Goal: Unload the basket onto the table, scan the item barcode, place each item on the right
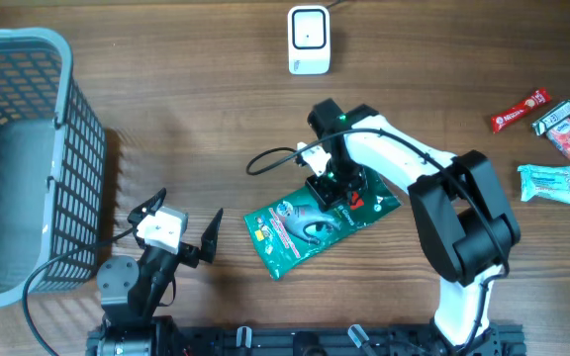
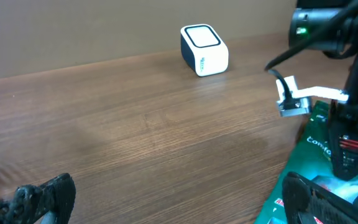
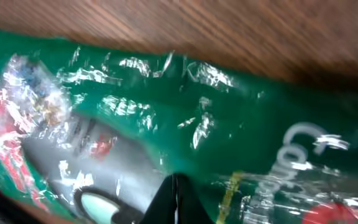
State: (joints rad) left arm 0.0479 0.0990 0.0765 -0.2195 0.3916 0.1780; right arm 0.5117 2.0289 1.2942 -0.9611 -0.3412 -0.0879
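Note:
The item, a green foil packet (image 1: 300,229), lies flat at the table's middle, and its glossy front (image 3: 241,130) fills the right wrist view. My right gripper (image 1: 336,184) is down on the packet's upper right part; its fingers (image 3: 176,190) are pressed together, pinching the film. No barcode is visible on the packet. The white scanner (image 1: 308,40) stands at the far edge, also visible as a small white box (image 2: 204,48) in the left wrist view. My left gripper (image 1: 184,222) hovers left of the packet, wide open and holding nothing (image 2: 173,205); the packet's edge (image 2: 300,158) lies by its right finger.
A grey wire basket (image 1: 28,158) fills the left side. Several snack packs lie at the far right: a red bar (image 1: 520,111), a pink pack (image 1: 562,129) and a pale blue pouch (image 1: 549,183). A black cable (image 1: 265,158) loops from the right arm.

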